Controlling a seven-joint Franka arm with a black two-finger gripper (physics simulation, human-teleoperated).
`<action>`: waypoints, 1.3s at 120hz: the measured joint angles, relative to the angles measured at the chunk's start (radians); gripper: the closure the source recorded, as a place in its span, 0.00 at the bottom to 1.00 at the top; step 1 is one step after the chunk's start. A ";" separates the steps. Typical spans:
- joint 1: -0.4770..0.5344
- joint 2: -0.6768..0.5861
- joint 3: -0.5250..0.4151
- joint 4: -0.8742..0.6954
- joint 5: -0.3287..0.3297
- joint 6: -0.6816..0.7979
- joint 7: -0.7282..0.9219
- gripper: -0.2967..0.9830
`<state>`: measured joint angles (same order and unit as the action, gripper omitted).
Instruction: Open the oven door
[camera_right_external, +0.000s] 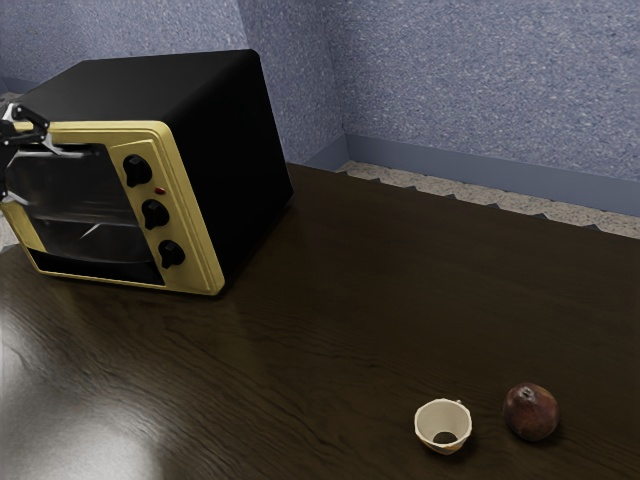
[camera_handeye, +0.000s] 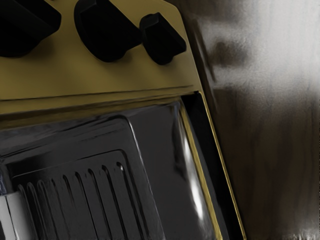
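The oven door (camera_right_external: 70, 195) fronts the oven (camera_right_external: 190, 120) on the desk (camera_right_external: 350, 300), its upper edge just beside the tool (camera_right_external: 26, 140). Whether the tool is clenched or released cannot be told; opening likely calls for drawing that edge outward.

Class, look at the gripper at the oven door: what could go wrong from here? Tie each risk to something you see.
The gripper is up against the upper part of the door, so a poor angle might make it slip or scrape. The knobs sit right beside the door; a sideways swing could knock them. The oven stands on the table, so a hard pull may drag it.
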<state>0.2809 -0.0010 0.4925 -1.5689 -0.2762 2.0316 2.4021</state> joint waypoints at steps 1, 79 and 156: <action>0.002 0.002 0.000 0.003 -0.001 -0.001 0.002 0.23; 0.161 0.134 -0.019 0.155 -0.120 -0.056 0.103 0.23; 0.188 0.205 -0.039 0.203 -0.175 -0.039 0.129 0.23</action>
<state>0.4686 0.2042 0.4540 -1.3655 -0.4515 1.9925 2.5315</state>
